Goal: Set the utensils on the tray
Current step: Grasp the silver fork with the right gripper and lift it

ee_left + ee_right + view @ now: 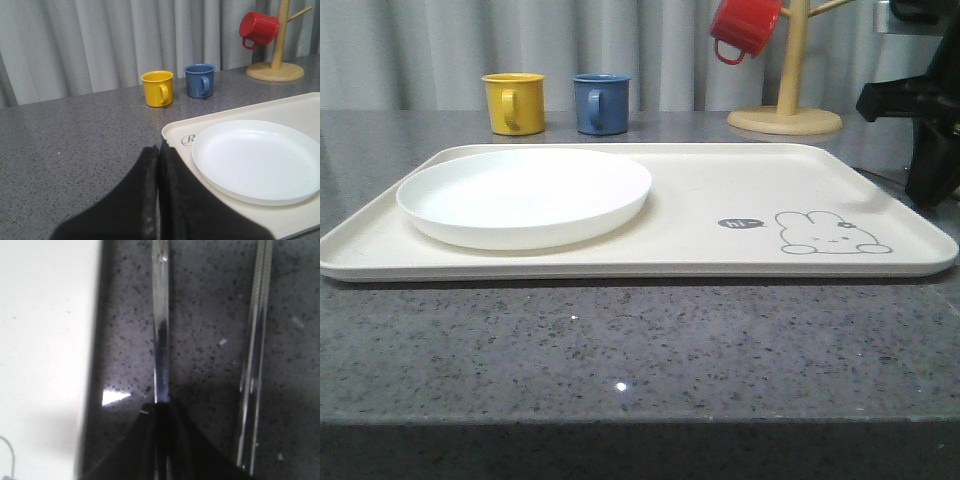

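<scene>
Utensils: one shiny handle (161,340) is sitting pinched in the right gripper (161,412); left gripper (158,160) is held clenched above the counter.

Grey speckled countertop (620,350), cream tray (720,200), yellow mug (514,102), blue mug (601,103), wooden mug stand (785,118), chopsticks (257,350)

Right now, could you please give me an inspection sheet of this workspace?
Surface: grey speckled countertop.
Job's things: tray, no utensils on it; metal utensil handle and chopsticks lie on the counter beside the tray.
Clutter: white plate on the tray; yellow mug, blue mug, red mug on wooden rack.
Grippers: left gripper shut, empty; right gripper shut on the utensil handle.
Cables: nothing seen.
Surroundings: grey curtain.
</scene>
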### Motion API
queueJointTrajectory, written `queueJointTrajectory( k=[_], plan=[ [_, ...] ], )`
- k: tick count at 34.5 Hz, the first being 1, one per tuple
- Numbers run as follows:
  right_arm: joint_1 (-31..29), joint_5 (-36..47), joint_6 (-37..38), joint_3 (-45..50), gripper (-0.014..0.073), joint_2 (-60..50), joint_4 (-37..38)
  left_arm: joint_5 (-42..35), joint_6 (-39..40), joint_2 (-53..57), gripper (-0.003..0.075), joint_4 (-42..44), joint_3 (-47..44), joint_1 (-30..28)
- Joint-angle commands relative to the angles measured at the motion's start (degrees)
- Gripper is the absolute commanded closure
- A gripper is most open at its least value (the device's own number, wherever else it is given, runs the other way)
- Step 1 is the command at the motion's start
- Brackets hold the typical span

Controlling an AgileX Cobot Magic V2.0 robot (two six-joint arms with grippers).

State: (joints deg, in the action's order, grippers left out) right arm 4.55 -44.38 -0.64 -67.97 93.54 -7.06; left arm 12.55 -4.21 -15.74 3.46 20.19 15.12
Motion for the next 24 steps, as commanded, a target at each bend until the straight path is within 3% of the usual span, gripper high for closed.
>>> queueJointTrajectory(
  k=[1, 12, 17, 24],
  plan=[
    [-0.02, 0.87, 0.09, -1.86, 0.0580, -4.43, 0.13, -4.87, 0.69, -0.55, 0.0738, -0.14, 1.61, 0.13],
    [2.04, -12.64, 11.97, -11.45, 0.0580, -7.73, 9.66, -4.87, 0.69, -0.55, 0.0738, -0.14, 1.61, 0.13],
    [7.37, -18.26, 15.26, -16.15, 0.0580, -7.46, 13.76, -4.87, 0.69, -0.55, 0.0738, -0.14, 1.61, 0.13],
    [17.88, -20.04, 18.47, -20.22, 0.0579, -4.80, 14.15, -4.87, 0.69, -0.55, 0.0738, -0.14, 1.61, 0.13]
  ],
)
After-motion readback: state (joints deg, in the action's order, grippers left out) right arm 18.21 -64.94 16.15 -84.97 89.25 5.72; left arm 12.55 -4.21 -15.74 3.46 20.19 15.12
